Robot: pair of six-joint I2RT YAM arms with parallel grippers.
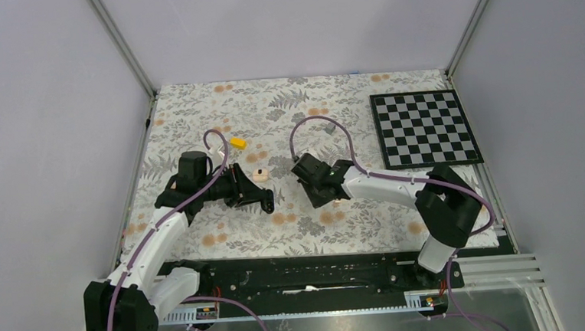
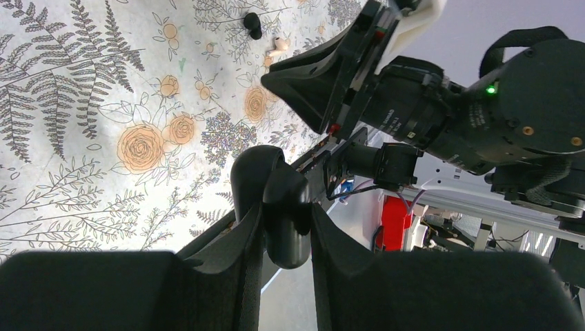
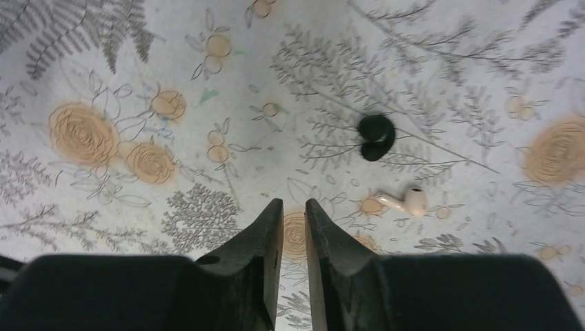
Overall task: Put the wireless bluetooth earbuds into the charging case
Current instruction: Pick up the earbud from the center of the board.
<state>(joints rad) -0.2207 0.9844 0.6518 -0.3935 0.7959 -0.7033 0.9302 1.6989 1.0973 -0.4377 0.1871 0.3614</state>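
Floral tablecloth (image 3: 103, 69) under me, case in one hand, bud waiting on the cloth

My left gripper (image 2: 285, 234) is clamped on the black charging case (image 2: 265, 172). My right gripper (image 3: 294, 207) has its fingers pinched to a thin slit with nothing in it. One black earbud (image 3: 376, 136) lies on the cloth ahead of the right fingers, with a white stemmed earbud (image 3: 407, 201) just beside it; can't spot the second black one. My worry: with the slit this narrow I'd only poke the bud and send it rolling. If I come in slightly off, I'd grab the white one instead. A nub that small and round could also squirt out of the pinch.
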